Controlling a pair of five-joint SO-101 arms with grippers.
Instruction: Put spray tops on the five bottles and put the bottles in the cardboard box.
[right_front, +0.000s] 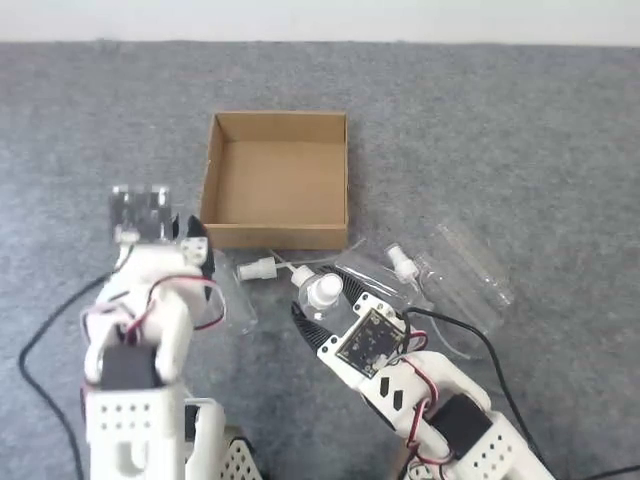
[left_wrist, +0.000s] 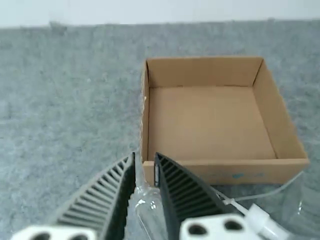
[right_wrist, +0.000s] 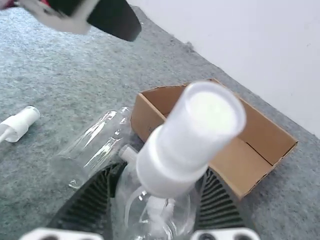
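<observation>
Bottles of clear plastic lie in a loose cluster (right_front: 465, 270) right of centre in the high view, on a grey carpet (right_front: 540, 130). One loose spray top (right_front: 400, 262) rests among them. The cardboard box (right_front: 215, 185) sits open at upper centre, nothing inside it. Just below its front wall lies another loose spray top (right_front: 255, 268), and a single bottle (right_front: 238, 302) lies beside the left arm. The left gripper (right_front: 197, 240) sits at the box's lower left corner; whether it is clenched or released I cannot tell. Lower centre, the right gripper (right_front: 322, 305) is clamped on a capped bottle (right_front: 318, 312) whose white spray top (right_front: 325, 290) points toward the camera.

From the left wrist view, the left gripper (left_wrist: 145, 172) sits just before the front left corner of the cardboard box (left_wrist: 280, 125), which takes the middle right of the frame. A clear bottle (left_wrist: 146, 207) shows under the gripper at the bottom centre. The gripper is not touching it. A loose spray top (left_wrist: 262, 220) lies at the lower right with its thin tube running up toward the box.

From the right wrist view, the right gripper (right_wrist: 160, 200) grasps the capped bottle (right_wrist: 162, 222) at bottom centre, upright, its spray top (right_wrist: 192, 132) large in mid frame. Behind it stands the cardboard box (right_wrist: 260, 150). A bare bottle (right_wrist: 92, 145) lies on its side at left centre, and a loose spray top (right_wrist: 17, 124) lies at the far left edge.
</observation>
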